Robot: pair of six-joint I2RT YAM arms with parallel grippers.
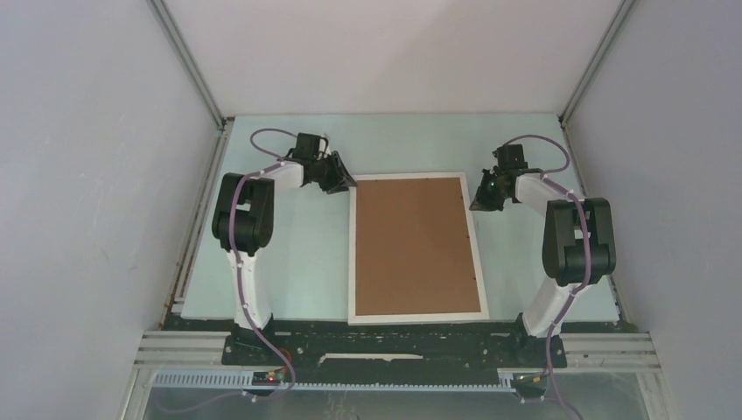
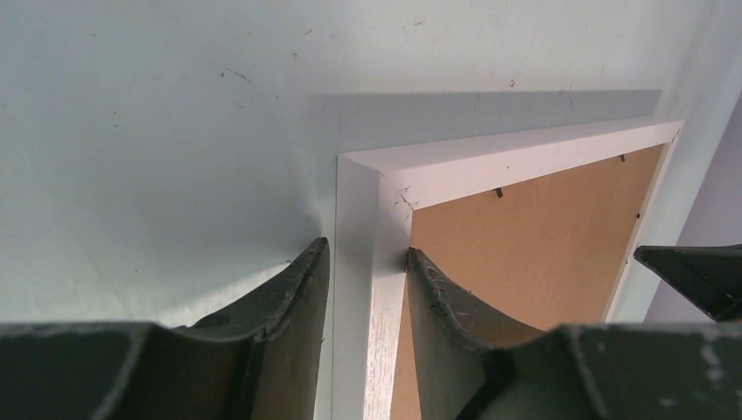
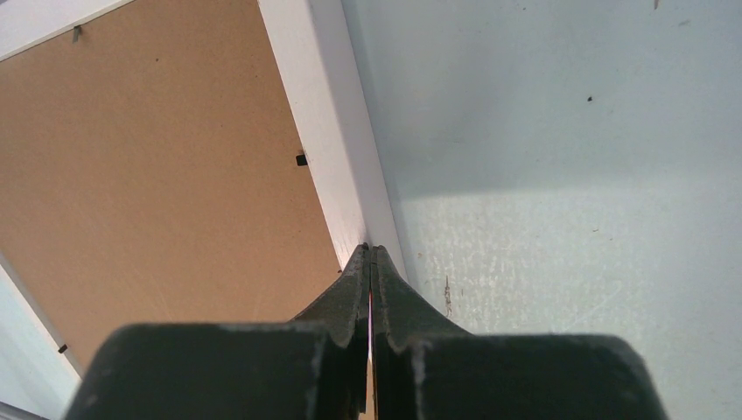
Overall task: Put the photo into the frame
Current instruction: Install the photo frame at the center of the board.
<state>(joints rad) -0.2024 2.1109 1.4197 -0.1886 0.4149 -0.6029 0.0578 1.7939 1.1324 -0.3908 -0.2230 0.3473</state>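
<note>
The white frame (image 1: 353, 262) lies flat in the middle of the table with a brown backing board (image 1: 416, 245) filling it. The photo is hidden. My left gripper (image 1: 346, 182) is at the frame's far left corner. In the left wrist view it (image 2: 366, 249) stands open astride the left rim (image 2: 490, 166), one finger outside on the table with a thin gap, the other on the board (image 2: 525, 254). My right gripper (image 1: 479, 203) is at the far right corner. In the right wrist view it (image 3: 371, 248) is shut, tips over the right rim (image 3: 324, 114).
Small metal tabs (image 3: 301, 160) hold the board along the frame's inner edge. The pale green table (image 1: 289, 262) ends at enclosure walls on the left, right and back. The frame's near edge reaches the black base rail (image 1: 394, 337).
</note>
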